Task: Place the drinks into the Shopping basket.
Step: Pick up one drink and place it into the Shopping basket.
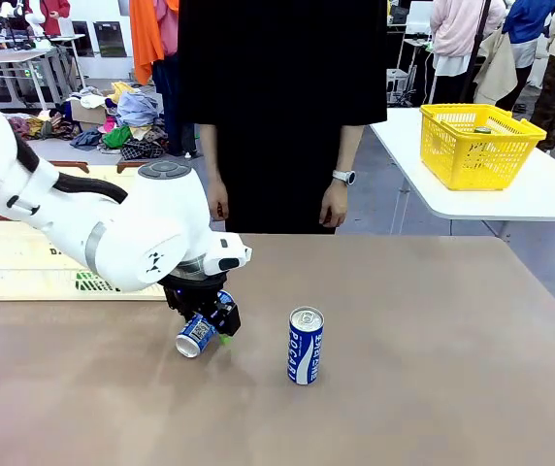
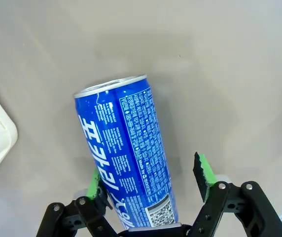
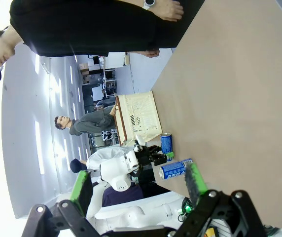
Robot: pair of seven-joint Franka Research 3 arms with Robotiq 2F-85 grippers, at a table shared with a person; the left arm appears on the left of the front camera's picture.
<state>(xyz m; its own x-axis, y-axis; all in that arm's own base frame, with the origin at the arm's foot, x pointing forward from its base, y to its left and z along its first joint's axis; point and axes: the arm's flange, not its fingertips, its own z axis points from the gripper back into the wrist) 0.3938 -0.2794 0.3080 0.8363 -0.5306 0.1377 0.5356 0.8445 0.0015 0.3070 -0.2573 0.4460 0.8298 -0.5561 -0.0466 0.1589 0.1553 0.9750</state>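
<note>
Blue and tilted, 1 can [image 2: 126, 153] is lying between our left gripper's [image 2: 148, 170] parted jaws (1 green pad [image 2: 93, 185] touching it). We are seeing a 2nd can [image 1: 305, 346] standing nearby, the Shopping basket [image 1: 25, 260] behind our left arm [image 1: 113, 233], our right gripper [image 3: 138, 174] gaping empty.

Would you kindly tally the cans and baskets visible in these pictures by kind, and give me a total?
Cans: 2, the tilted blue can and the upright blue can.
Baskets: 2, the cream-white basket and the yellow basket.
Total: 4.
</note>
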